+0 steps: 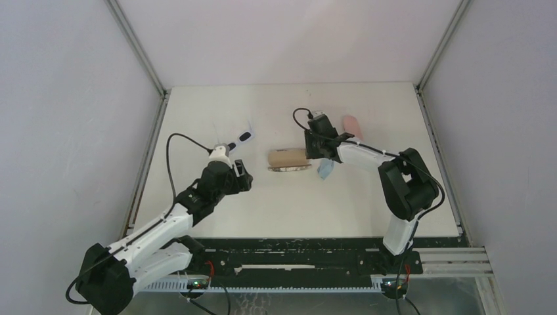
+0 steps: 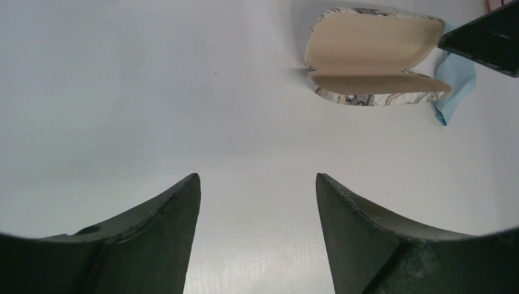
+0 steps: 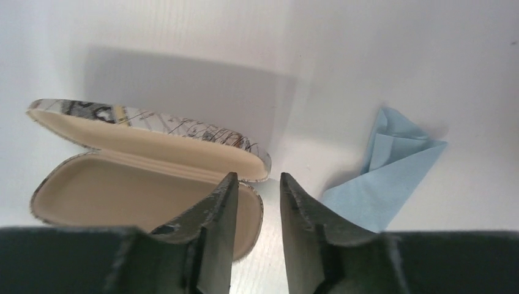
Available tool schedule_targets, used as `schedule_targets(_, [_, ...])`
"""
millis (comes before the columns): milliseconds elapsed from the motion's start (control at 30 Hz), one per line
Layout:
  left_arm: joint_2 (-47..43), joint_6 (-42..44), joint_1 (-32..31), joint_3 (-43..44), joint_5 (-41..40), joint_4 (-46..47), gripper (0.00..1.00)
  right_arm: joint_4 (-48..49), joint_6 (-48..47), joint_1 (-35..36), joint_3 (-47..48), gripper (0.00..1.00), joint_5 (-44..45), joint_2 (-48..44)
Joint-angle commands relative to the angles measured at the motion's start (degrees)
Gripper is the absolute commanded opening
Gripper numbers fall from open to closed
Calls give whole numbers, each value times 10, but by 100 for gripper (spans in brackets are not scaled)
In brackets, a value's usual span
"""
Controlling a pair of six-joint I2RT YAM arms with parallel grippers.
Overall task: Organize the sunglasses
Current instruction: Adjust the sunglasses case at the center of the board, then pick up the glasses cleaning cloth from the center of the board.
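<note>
The white-framed sunglasses [image 1: 244, 137] lie on the table just beyond my left wrist. The black-framed pair is out of view. My left gripper [image 1: 245, 174] [image 2: 257, 177] is wide open and empty over bare table, facing an open marble-patterned case [image 1: 289, 159] [image 2: 373, 58] with a beige lining. My right gripper [image 1: 315, 156] [image 3: 258, 177] hovers at the right end of that case [image 3: 141, 190]. Its jaws stand a narrow gap apart with nothing between them. One of its fingers shows in the left wrist view [image 2: 483, 40].
A light-blue cloth [image 1: 325, 169] [image 2: 456, 79] [image 3: 392, 177] lies crumpled just right of the open case. A pink oval case [image 1: 352, 125] sits behind the right wrist. Metal frame posts and grey walls bound the table on the left and right.
</note>
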Motion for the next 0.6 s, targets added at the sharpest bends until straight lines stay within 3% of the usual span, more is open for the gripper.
schedule_targets(0, [-26,12,22,22,-13,-19,74,19,-10,-7,-8,35,-5,-78])
schedule_targets(233, [-49,11,49,63,-56,-66,77,15,-28,-9,-79,43,6,-204])
schedule_targets(433, [-22,9,69,95,-74,-71,77,18,-13,-21,-169,54,35,-326])
schedule_targets(567, [-4,11,82,112,-92,-74,76,18,2,-39,-211,55,7,-369])
